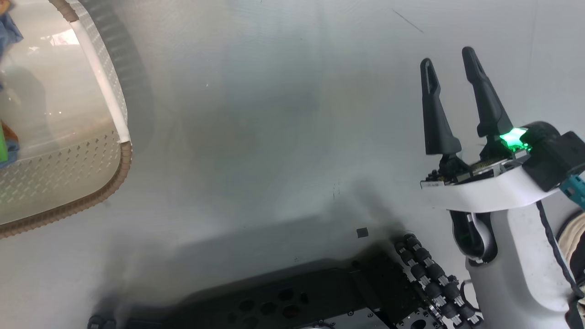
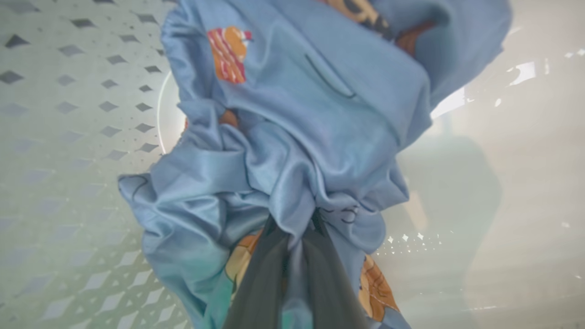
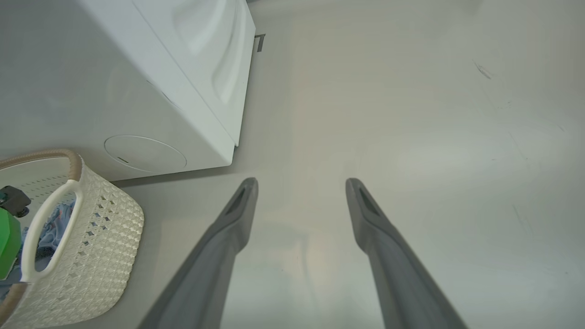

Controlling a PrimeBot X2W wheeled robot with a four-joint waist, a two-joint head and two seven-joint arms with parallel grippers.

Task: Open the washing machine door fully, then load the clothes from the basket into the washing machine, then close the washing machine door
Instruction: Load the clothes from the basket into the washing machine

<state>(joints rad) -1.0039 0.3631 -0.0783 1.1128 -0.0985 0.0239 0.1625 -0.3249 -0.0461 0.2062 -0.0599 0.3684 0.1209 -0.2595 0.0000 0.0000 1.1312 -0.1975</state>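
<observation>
You are at the loading step, judging by the grip. Your left pincer (image 2: 293, 222) is closed tight on a fold of the clothes (image 2: 292, 114), with blue cloth bunched between and around both fingers. The bundle sits directly ahead of the fingertips, inside the basket (image 2: 68, 114), with the perforated wall on one side and the glossy bottom on the other. I cannot tell whether it rests on the bottom or hangs just clear.

This bundle is not yet in the washer (image 3: 137, 91), and I cannot tell whether the door stands fully open. By my judgement you have yet to lift out, carry to the drum, release, then close the door.

Your right pincer (image 1: 448, 59) is spread wide and holds nothing. It is over bare floor (image 1: 274, 137), well apart from the basket, which stands just beside the washer's lower corner.
</observation>
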